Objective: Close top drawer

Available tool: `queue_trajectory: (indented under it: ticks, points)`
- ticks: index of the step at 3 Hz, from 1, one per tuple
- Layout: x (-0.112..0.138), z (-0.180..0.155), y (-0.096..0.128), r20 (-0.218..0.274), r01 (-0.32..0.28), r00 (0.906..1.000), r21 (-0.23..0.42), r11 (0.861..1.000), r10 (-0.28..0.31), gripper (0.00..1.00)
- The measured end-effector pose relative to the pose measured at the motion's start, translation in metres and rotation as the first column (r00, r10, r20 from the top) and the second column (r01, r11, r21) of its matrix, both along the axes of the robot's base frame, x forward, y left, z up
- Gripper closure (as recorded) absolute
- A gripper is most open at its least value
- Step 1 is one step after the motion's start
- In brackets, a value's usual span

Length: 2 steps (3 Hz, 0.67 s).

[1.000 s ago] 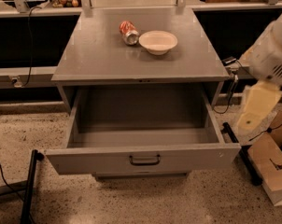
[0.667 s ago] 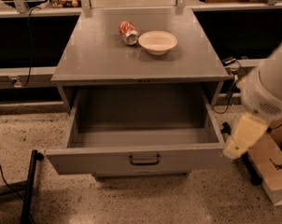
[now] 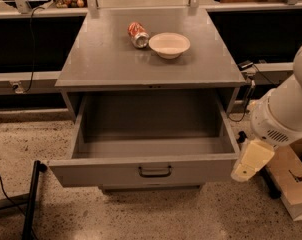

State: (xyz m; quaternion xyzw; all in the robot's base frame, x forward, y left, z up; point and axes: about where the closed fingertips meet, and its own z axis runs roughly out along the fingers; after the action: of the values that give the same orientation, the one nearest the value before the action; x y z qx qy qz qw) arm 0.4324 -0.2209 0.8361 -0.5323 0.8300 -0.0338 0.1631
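- Floor (image 3: 141, 219) of speckled, stone-like finish lies under a grey cabinet (image 3: 106, 59), with dark benches and pale rails running behind it and a black cable (image 3: 1, 184) trailing at the lower left.
- The cabinet's top is flat, matte grey metal with a faint sheen. On it, a red soda can (image 3: 138, 34) lies on its side just beside a round white bowl (image 3: 169, 44).
- The top drawer (image 3: 151, 170) stands open, well out from the cabinet toward the camera. It is a deep rectangular box of smooth grey metal whose inner walls and bottom show.
- Its plain flat front faces the camera and carries a dark bar handle (image 3: 155, 171) at centre. The drawer's long axis runs left to right.
- The gripper (image 3: 248, 161), cream-coloured and blocky, hangs below a rounded white arm (image 3: 283, 114), just beside the right end of the drawer front. Whether it is open or closed cannot be told.
- A pale wooden box (image 3: 293, 184) sits on the floor at the right, and a black pole (image 3: 31, 199) leans at the lower left.
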Motion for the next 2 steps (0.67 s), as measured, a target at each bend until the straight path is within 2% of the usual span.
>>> queue_trajectory:
  ticks: [1,2]
  points:
    - [-0.014,-0.042,0.008,0.015,-0.034,0.9993,0.076,0.997,0.033,0.00]
    - [-0.021,-0.076,0.021,0.090,-0.111,0.9911,0.147,0.983,0.098,0.19]
